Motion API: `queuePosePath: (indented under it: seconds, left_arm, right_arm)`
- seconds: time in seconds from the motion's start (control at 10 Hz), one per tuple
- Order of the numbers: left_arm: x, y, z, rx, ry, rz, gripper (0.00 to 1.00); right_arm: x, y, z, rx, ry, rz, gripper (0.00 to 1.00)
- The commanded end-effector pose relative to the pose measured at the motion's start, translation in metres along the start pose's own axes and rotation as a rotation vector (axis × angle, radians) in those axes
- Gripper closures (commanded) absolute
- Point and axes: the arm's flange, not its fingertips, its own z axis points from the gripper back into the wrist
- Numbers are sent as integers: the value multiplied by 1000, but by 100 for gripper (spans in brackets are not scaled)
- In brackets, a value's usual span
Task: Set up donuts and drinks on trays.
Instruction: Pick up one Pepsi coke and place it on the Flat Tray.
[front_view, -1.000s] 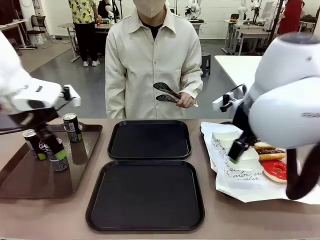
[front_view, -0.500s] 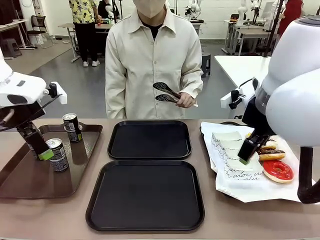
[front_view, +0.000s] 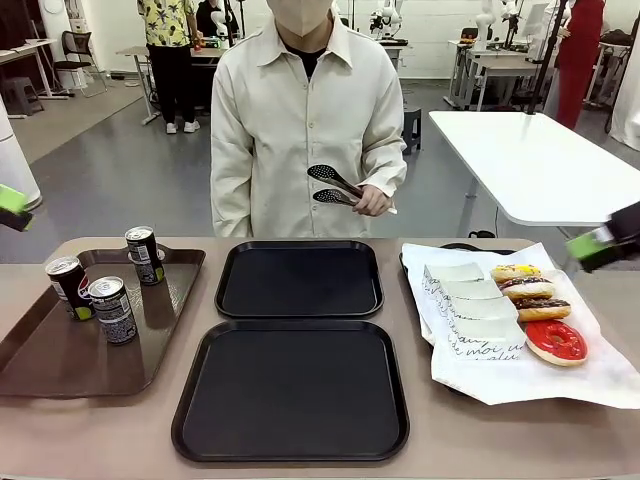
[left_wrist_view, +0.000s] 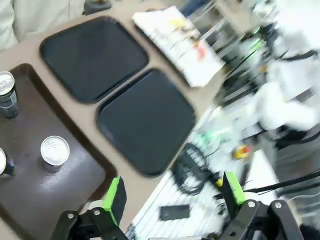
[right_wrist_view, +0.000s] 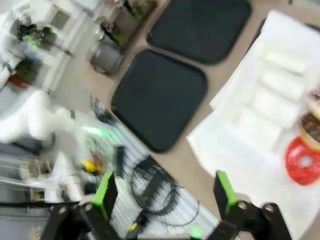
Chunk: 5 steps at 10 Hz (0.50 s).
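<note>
Your left gripper (left_wrist_view: 172, 195) hangs high over the near edge of the table (front_view: 90, 430), its jaws spread wide with nothing between them; in its wrist view the green pads (left_wrist_view: 114, 196) frame floor, cables and the table's rim. Your right gripper (right_wrist_view: 164, 192) is likewise fully parted and empty, above the near edge at the lower centre of its own view (both wrist views are blurred, so fine detail is lost). In the front view a green pad pokes in at each side edge of the frame, at middle height, which leaves the whole middle of the table open to you.

The two trays lie in the centre of the front frame, the far tray (front_view: 300, 279) above the near tray (front_view: 291, 390), rims just beside each other. They are matte black plastic, nearly square, with rounded corners and raised rims, and their dark floors show from rim to rim. At lower left a longer brown tray (front_view: 60, 350) with a glossy floor holds three drinks (front_view: 113, 310): slim dark cans with silver tops, upright, two close together and one nearer the tray's far corner. At the right, the donuts (front_view: 542, 308) sit in a row on a crinkled white paper sheet (front_view: 520, 385). One is yellow-topped, two are chocolate-topped, and a red-glazed ring (front_view: 555, 342) lies lowest in the frame. Flat white sleeves (front_view: 470, 305) are stacked just left of them. Above the far tray a person's hand (front_view: 370, 200) holds black tongs (front_view: 330, 185)
</note>
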Motion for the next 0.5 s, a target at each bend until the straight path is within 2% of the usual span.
queuePosePath:
  seconds: [0.0,0.3,0.4]
  left_arm:
    - [0,59,7,-182,-99,221,0]
    - [-35,119,45,-172,-234,391,0]
    - [-47,128,52,-156,-264,434,0]
  right_arm:
    - [-14,-47,32,245,-200,-308,0]
    - [-56,-92,100,148,-403,-577,0]
    - [-71,-105,116,112,-416,-659,0]
